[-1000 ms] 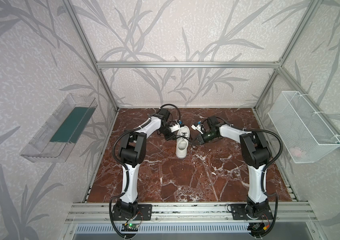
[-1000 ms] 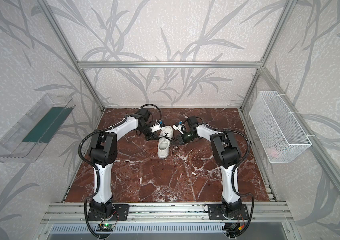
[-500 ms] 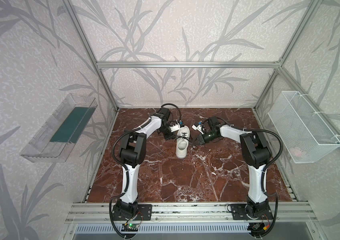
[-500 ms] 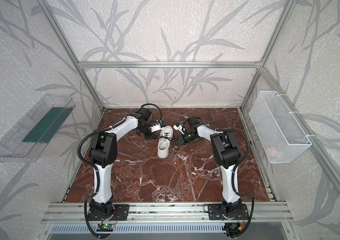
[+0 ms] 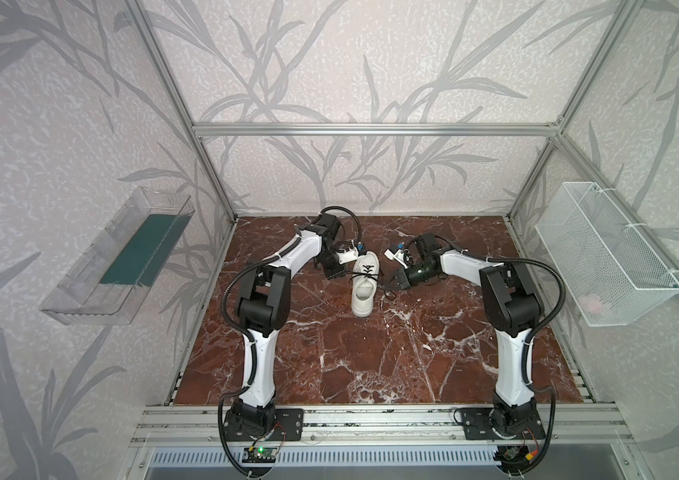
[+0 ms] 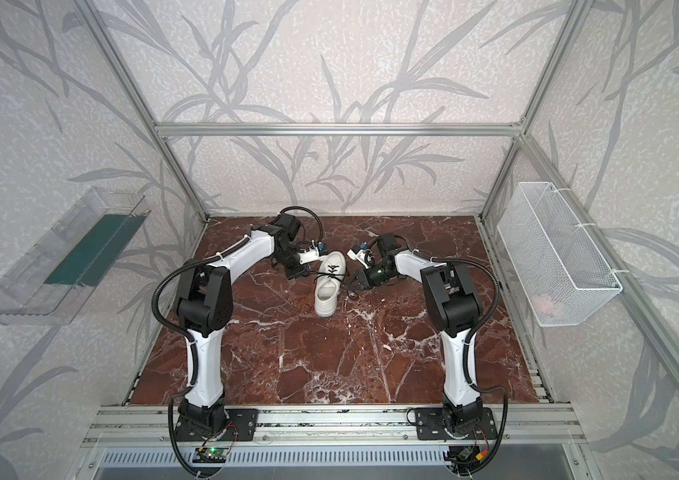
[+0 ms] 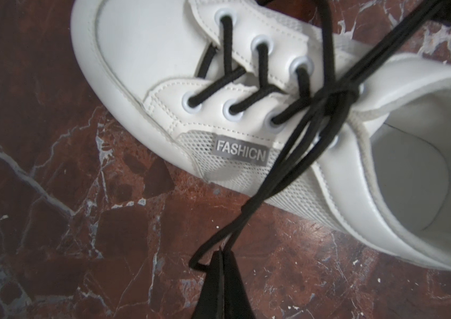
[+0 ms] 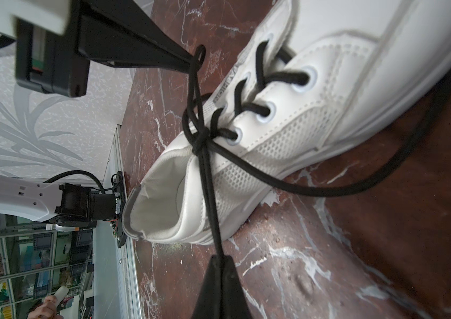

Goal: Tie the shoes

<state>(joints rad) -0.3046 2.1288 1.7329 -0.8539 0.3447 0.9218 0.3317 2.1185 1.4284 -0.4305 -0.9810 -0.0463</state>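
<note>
1. White sneaker [image 5: 364, 286], its black laces [image 7: 260, 69] drawn into a knot [image 7: 332, 96], is seen between the two sets of jaws on the marble floor [image 5: 371, 365].
2. A lace loop is pinched in the closed left gripper [image 7: 220, 256], another in the closed right gripper [image 8: 218, 258].
3. Even, opposed pulls are advised, so the knot is cinched and the shoe not dragged.

Smooth, faintly glossy white leather-look upper on the sneaker [image 7: 141, 55]; open-weave mesh panel [image 7: 199, 149] along the side; soft matt cloth lining [image 7: 412, 171] inside. Round woven black laces [image 7: 261, 63], matt. Shiny pale eyelets [image 7: 191, 100]; flat grey label [image 7: 241, 150]. Red-brown marble-look tabletop [image 7: 53, 193], white-veined, slight sheen, pitted in places. Matt black plastic on left gripper [image 7: 220, 256] and right gripper [image 8: 220, 259]. Brushed aluminium frame [image 5: 371, 129] far; clear glossy plastic tray [image 5: 80, 299] left; white wire basket [image 5: 603, 257] right; rough textured walls [image 5: 59, 124].
</note>
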